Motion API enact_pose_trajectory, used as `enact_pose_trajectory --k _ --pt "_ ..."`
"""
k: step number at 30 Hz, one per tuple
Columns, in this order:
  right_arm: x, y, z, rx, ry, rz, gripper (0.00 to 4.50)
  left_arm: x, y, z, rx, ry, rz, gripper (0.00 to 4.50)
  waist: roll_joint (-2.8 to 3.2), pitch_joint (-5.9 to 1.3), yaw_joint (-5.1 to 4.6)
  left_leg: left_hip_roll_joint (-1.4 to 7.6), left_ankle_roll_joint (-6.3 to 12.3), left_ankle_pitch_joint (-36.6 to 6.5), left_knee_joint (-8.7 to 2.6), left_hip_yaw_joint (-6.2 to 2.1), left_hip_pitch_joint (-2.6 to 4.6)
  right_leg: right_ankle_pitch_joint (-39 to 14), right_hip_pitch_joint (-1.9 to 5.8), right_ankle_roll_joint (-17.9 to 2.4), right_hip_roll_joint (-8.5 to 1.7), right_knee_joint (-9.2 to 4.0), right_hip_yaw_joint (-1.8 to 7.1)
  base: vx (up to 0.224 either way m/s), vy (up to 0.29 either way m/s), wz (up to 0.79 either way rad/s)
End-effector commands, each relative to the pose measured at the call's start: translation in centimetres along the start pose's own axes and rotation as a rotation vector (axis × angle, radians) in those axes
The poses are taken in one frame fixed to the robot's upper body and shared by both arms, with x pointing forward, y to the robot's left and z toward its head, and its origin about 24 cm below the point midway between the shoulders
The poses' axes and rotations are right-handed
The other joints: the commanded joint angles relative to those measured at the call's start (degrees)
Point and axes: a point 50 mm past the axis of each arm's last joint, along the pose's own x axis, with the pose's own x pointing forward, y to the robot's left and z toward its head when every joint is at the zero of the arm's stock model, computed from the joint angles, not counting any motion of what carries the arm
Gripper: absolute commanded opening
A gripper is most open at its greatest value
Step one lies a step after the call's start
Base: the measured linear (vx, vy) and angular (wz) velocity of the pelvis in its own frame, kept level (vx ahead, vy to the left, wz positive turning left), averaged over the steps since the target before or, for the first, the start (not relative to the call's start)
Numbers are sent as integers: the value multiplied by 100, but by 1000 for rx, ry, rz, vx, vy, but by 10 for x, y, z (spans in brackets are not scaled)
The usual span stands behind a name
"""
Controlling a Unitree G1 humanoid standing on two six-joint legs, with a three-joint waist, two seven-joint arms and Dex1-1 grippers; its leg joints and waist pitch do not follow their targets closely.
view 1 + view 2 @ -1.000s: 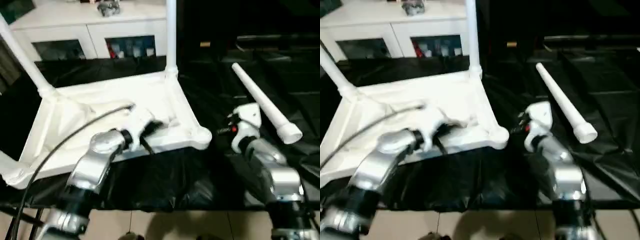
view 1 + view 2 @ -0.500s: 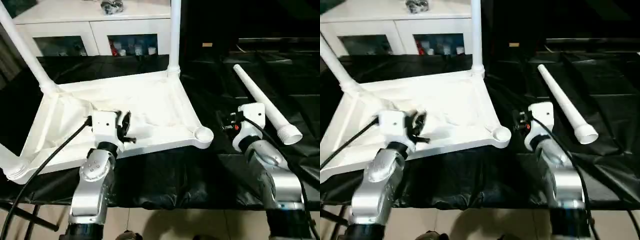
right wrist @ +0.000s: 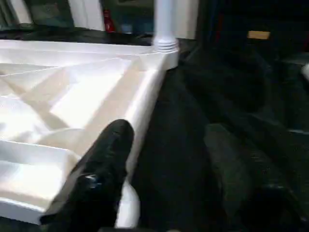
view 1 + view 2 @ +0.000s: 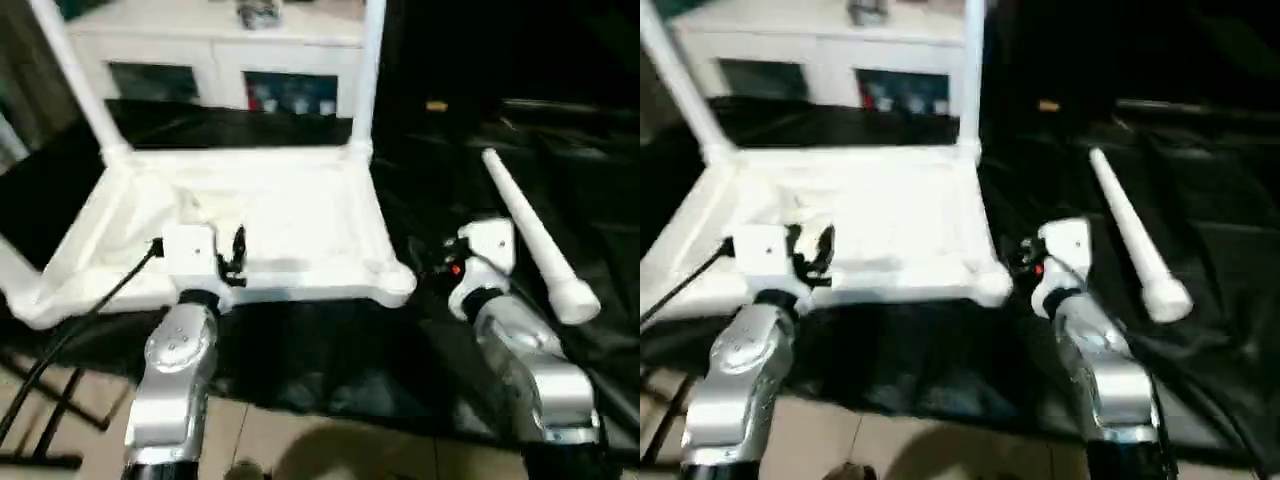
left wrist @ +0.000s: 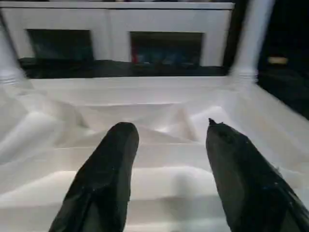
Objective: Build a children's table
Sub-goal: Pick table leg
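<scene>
The white tabletop (image 4: 290, 215) lies upside down on black cloth, ribbed underside up. White legs stand in its far left socket (image 4: 75, 80) and far right socket (image 4: 368, 70). The near right corner socket (image 4: 398, 281) holds nothing. A loose white leg (image 4: 530, 235) lies on the cloth to the right, flared end toward me. My left gripper (image 4: 236, 256) hovers at the tabletop's near rim, and its black fingers (image 5: 104, 179) stand apart with nothing between them. My right gripper (image 4: 440, 268) sits just right of the empty socket, open and empty, one finger (image 3: 101, 169) beside the rim.
A white cabinet with glass doors (image 4: 215, 60) stands behind the work. Black cloth (image 4: 330, 350) covers the surface and hangs over the near edge above a tiled floor (image 4: 300, 440). A black cable (image 4: 80, 320) runs from my left wrist.
Both grippers have gone from shut to open. My left arm has moved left along the tabletop's near rim and turned its gripper to point forward. The right arm has hardly moved. The camera has shifted.
</scene>
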Motion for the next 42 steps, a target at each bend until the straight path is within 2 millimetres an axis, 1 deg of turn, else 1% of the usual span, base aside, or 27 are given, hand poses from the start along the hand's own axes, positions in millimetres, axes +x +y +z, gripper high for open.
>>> enact_pose_trajectory --k 1,2,3,4,5,6,7,8,9,10,12,13,14,15,17,19,23,25,26,28,29,32,33,36,38,40,42 --pt "-2 -2 6 11 -18 -16 315 2 1 4 14 -6 -14 290 -82 -262 155 -190 364 -922 -529 52 -31 -2635 402 631 -826 -1131 908 6 -224 17" --pt "-3 -3 6 6 -18 -26 330 3 1 3 22 0 -11 295 51 -299 177 -17 582 -595 -897 -71 157 -2539 424 1490 -769 -1240 873 -50 -212 40" --pt "-3 -4 6 -6 -10 -32 340 4 2 3 30 2 -4 308 85 -311 185 172 641 -436 -1074 -133 317 -2344 362 1788 -605 -1297 724 -69 -193 22" --pt "-3 -4 6 -8 -8 -32 344 4 2 3 31 3 -2 320 266 -423 120 1089 1132 -149 -1386 -665 491 -1319 214 1909 -581 -896 426 -69 -193 22" --pt "-2 -6 6 -42 12 -44 346 6 2 3 50 1 -2 327 387 -442 109 1828 1503 -185 -1536 -843 612 -497 -111 1227 -947 -48 674 -57 -195 15" --pt "-2 -6 6 -42 12 -44 346 6 2 3 50 1 -2 327 302 -396 110 1640 1399 -191 -1502 -598 615 -155 -295 823 -961 65 785 -33 -153 43" --pt "1 -8 8 -61 32 -40 371 7 0 4 50 0 -25 335 88 -303 139 692 815 -418 -1191 -65 510 52 -334 419 -857 -458 908 -33 -153 43" --pt "1 -8 8 -61 32 -40 382 7 0 4 50 0 -25 348 -38 -331 117 171 499 -631 -977 85 329 -591 -64 506 -860 -726 1014 -62 -68 28" --pt "5 -13 12 -65 43 -58 386 9 -2 5 43 -3 -43 362 17 -317 218 295 71 -436 -1019 -61 189 -2327 159 446 -1081 -765 1023 -91 -86 5" --pt "7 -15 13 -66 50 -67 386 9 -2 5 40 -4 -49 362 51 -257 273 276 -131 -420 -1068 -11 269 -3679 -3 645 -895 -925 968 -91 -86 5" --pt "17 -28 20 -67 91 -115 415 10 -3 7 50 -1 -65 379 73 -224 194 283 -339 -768 -1204 1 324 -4169 -60 690 -677 -934 773 -88 -100 13" --pt "21 -33 24 -64 96 -128 424 10 -4 7 62 0 -76 392 35 -246 157 303 -385 -940 -1265 5 322 -4036 -49 694 -626 -935 683 -87 -76 11" --pt "22 -34 24 -64 97 -132 428 10 -4 7 64 0 -78 404 74 -249 120 332 -406 -988 -1314 -20 312 -3826 -22 616 -619 -915 639 -78 -26 4" --pt "30 -45 32 -77 100 -167 434 9 -4 8 80 3 -100 411 17 -254 88 379 -370 -1040 -1379 -25 264 -3480 48 560 -613 -929 577 -63 5 -4" --pt "35 -53 35 -78 102 -189 448 7 -4 8 91 3 -108 425 147 -264 16 479 -346 -1187 -1459 -59 283 -2876 112 240 -676 -930 479 -58 12 -3" --pt "50 -68 45 -74 114 -213 448 4 -1 9 110 7 -119 425 130 -264 -68 546 -380 -1386 -1500 -81 268 -2501 184 19 -717 -917 405 0 0 0" --pt "64 -86 42 -95 246 -283 448 -4 -7 8 122 15 -247 425 118 -232 -194 559 -407 -1933 -1516 -92 252 -2563 215 -89 -788 -954 268 -15 46 -7" --pt "67 -91 41 -75 295 -287 448 -7 -10 8 115 37 -309 425 118 -251 -165 565 -431 -1855 -1508 -48 320 -2255 163 -211 -798 -973 319 0 0 0" --pt "68 -93 40 -61 315 -290 448 -9 -11 8 114 43 -334 425 54 -269 -161 576 -444 -1780 -1509 -58 304 -2124 182 -322 -817 -918 331 0 0 0" --pt "70 -102 38 -29 368 -310 448 -15 -17 12 107 54 -453 425 71 -292 -111 585 -406 -1493 -1503 -35 256 -1792 214 -620 -868 -818 361 0 0 0" --pt "70 -107 38 -21 379 -329 448 -19 -19 16 112 49 -516 425 25 -289 -85 578 -364 -1332 -1491 11 243 -1649 208 -661 -847 -818 371 0 0 0" --pt "69 -114 36 -17 416 -347 448 -29 -25 23 111 57 -658 425 4 -341 -22 572 -292 -994 -1456 70 271 -1322 177 -906 -847 -726 373 20 -5 2" --pt "67 -119 34 -24 444 -369 448 -41 -30 27 123 77 -795 425 -24 -332 6 565 -175 -713 -1446 104 196 -1037 196 -956 -842 -684 382 63 -18 3" --pt "65 -125 34 -27 455 -397 448 -54 -33 31 140 117 -920 425 0 -388 91 565 68 -40 -1380 132 169 -236 191 -1247 -833 -516 391 68 -21 2" --pt "63 -128 33 -30 477 -400 448 -57 -34 31 129 140 -942 425 -20 -450 134 508 425 672 -1290 151 105 710 209 -1460 -803 -386 396 61 -23 2" --pt "61 -131 33 -25 485 -410 448 -57 -33 32 144 143 -946 425 -20 -427 177 507 656 719 -1251 164 67 710 172 -1496 -797 -398 394 0 0 0" --pt "60 -135 35 -19 482 -425 448 -56 -32 32 151 147 -945 425 -5 -418 222 540 647 527 -1245 167 57 196 161 -1390 -791 -446 372 0 0 0"
